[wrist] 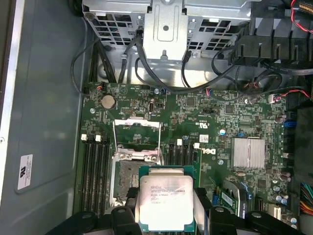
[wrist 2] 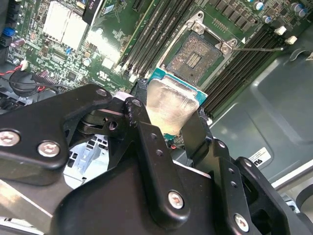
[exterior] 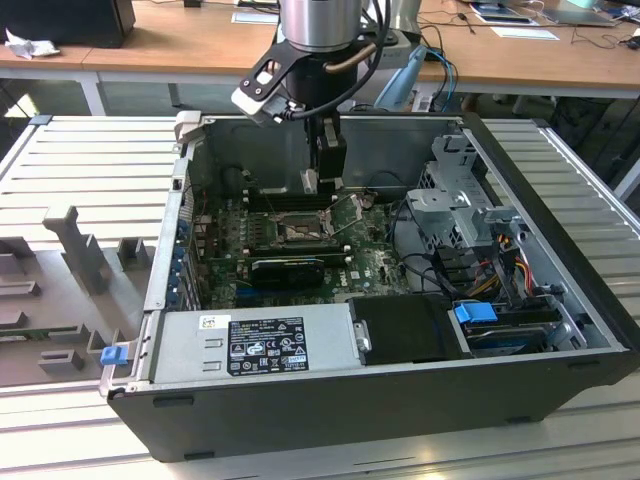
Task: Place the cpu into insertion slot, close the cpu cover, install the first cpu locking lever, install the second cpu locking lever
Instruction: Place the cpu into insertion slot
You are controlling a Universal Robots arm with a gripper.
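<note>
Pinches the cpu [wrist 2: 168,100] by two opposite edges between the spread fingers [wrist 2: 195,132] of the gripper [wrist 2: 168,117]. Carries it flat, pale metal face up, roughly level with the board beneath.

Hovers above the insertion slot [wrist 2: 193,58], not seated in it. In the first wrist view, overlaps only one corner of the slot and spills off toward the memory slots [wrist: 183,154] beside it. Calls, as a judgement from this offset, for a short sideways shift toward the slot's centre and then a straight descent.

Offers no real long axis, being near square, so turns only on squaring the chip's edges with the slot's rim. Looks close to aligned already in the first wrist view.

Leaves the slot bare, dull contacts showing. Finds the cpu cover [wrist: 137,121] tipped up on its hinge at the slot's edge farthest from the fingers, clear of the way down. Shows a thin wire lever [wrist 2: 259,49] swung out beyond the slot too.

In the exterior view, hangs just behind the slot inside the open computer case [exterior: 350,410].
</note>
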